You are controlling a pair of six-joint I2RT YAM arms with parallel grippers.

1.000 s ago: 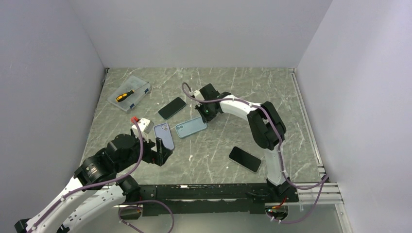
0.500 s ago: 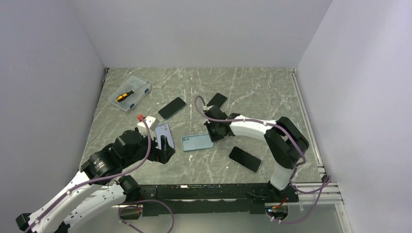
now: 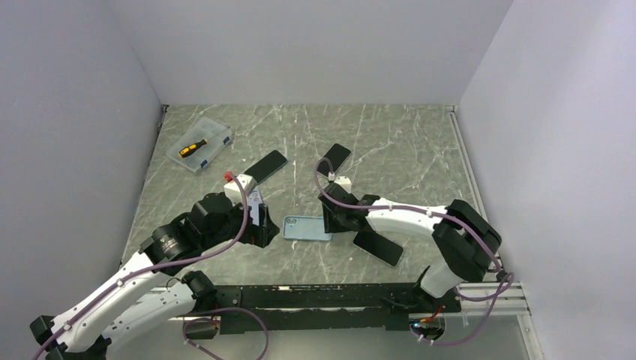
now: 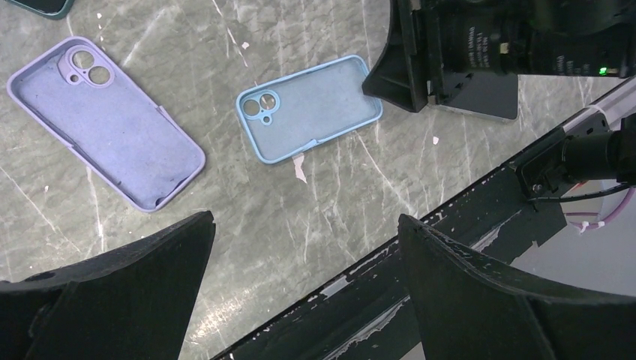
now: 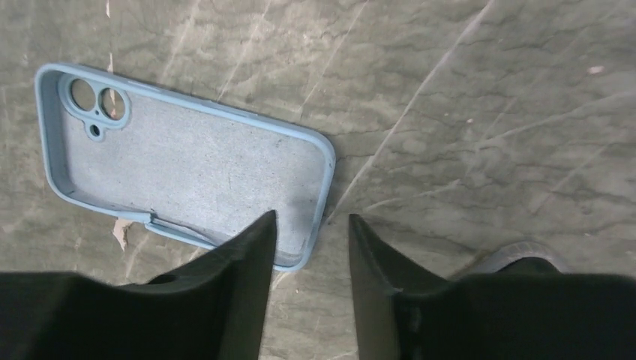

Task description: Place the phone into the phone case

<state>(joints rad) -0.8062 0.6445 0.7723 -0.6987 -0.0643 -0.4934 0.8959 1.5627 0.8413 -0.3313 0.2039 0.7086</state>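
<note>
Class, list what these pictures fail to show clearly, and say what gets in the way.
- Purple case: top view, left arm covers most of it.
- Nearest black phone: top view, right arm overlaps one end.
- Blue case: right wrist view, right claw covers part of its near edge.

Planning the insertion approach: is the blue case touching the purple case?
Apart. The left wrist view shows bare table between the blue case and the purple case.
</note>
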